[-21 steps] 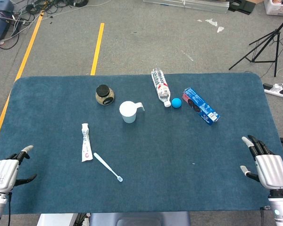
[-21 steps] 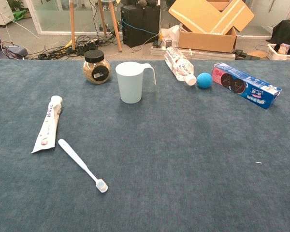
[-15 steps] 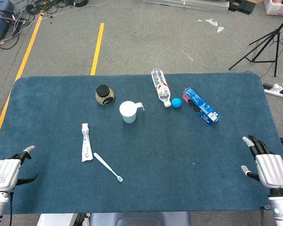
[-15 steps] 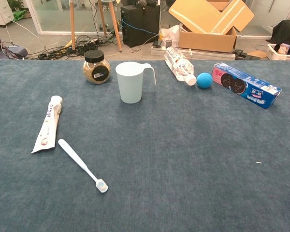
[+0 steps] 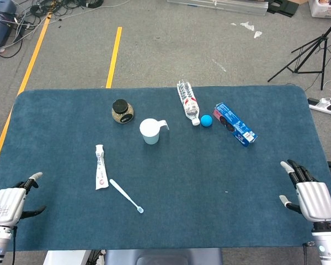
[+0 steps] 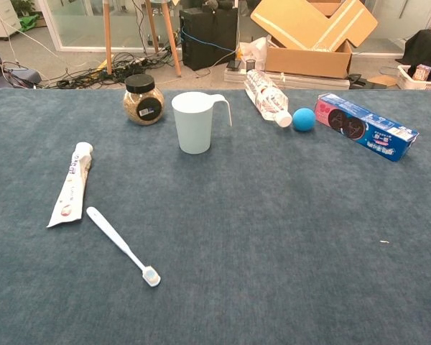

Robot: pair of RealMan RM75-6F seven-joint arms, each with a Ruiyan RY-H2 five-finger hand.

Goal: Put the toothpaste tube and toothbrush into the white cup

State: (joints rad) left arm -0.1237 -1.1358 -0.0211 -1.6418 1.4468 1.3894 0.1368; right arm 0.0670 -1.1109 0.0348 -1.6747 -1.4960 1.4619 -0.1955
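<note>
Hands wait nearest, left hand (image 5: 8, 202) and right hand (image 5: 311, 197) both empty, fingers spread. Beyond them, nearer than the cup (image 5: 150, 131) and to its left, lie the brush (image 5: 126, 195), light and thin, best pinched mid-handle, and the tube (image 5: 101, 167), soft, best gripped across its middle.

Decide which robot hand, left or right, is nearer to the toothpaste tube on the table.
Left. The left robot hand sits at the near left table edge, close to the toothpaste tube; the right robot hand is at the far right edge, across the table.

near table (image 5: 220, 221): bare cloth | jar (image 5: 122, 111), bottle (image 5: 189, 102), ball (image 5: 206, 120) crowd cup (image 5: 150, 131)
</note>
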